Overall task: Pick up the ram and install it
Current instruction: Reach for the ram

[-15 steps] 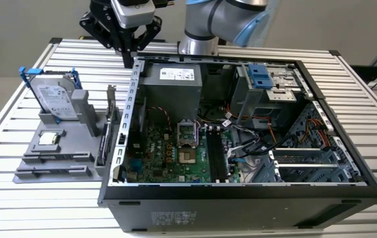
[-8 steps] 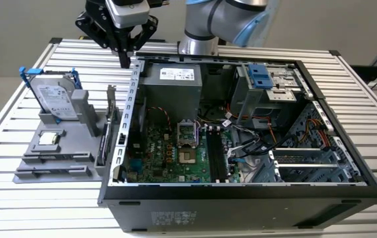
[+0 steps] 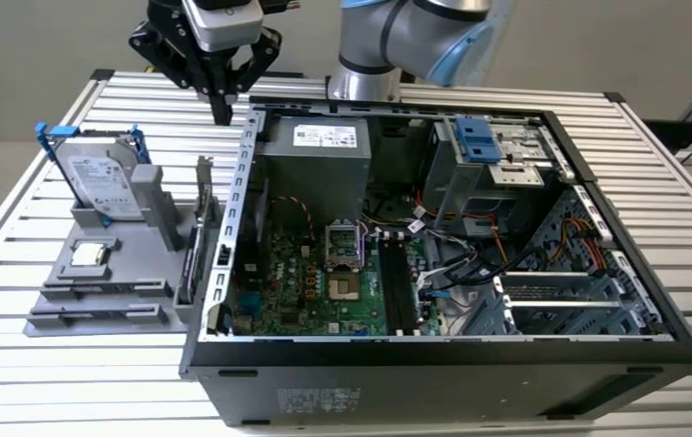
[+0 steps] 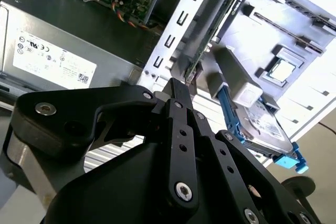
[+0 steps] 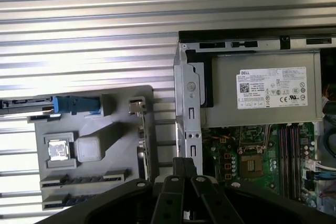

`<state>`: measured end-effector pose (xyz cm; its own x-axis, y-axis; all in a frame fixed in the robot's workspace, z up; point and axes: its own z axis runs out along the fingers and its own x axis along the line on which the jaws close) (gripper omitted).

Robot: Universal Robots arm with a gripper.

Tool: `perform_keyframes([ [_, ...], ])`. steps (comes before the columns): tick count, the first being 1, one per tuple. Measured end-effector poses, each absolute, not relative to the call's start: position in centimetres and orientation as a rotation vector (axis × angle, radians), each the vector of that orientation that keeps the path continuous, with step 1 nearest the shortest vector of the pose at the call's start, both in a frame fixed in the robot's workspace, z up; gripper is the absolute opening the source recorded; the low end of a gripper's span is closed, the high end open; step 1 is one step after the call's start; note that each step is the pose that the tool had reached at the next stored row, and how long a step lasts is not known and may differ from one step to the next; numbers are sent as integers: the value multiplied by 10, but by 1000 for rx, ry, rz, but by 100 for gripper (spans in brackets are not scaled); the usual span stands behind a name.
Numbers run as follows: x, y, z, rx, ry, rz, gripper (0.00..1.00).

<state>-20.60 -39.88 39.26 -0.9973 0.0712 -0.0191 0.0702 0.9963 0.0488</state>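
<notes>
The black claw [image 3: 219, 111] hung closed near the slatted metal table's [image 3: 103, 105] far edge. The thin dark ram stick [image 3: 103, 289] sat unpicked in its grey holder [image 3: 61, 271]; grasping would demand opening.

Tray [image 3: 139, 273] beside case [image 3: 443, 373] (the exterior view's left), hard drive [image 3: 103, 182] on tray

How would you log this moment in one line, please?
gripper: shut, empty, above table beside computer case | ram: in grey holder, untouched | install: not done
</notes>
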Motion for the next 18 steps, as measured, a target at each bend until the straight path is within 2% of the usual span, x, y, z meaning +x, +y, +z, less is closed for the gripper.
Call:
perform_keyframes([
  [18, -223, -399, 393, 110, 3118, 75, 0],
])
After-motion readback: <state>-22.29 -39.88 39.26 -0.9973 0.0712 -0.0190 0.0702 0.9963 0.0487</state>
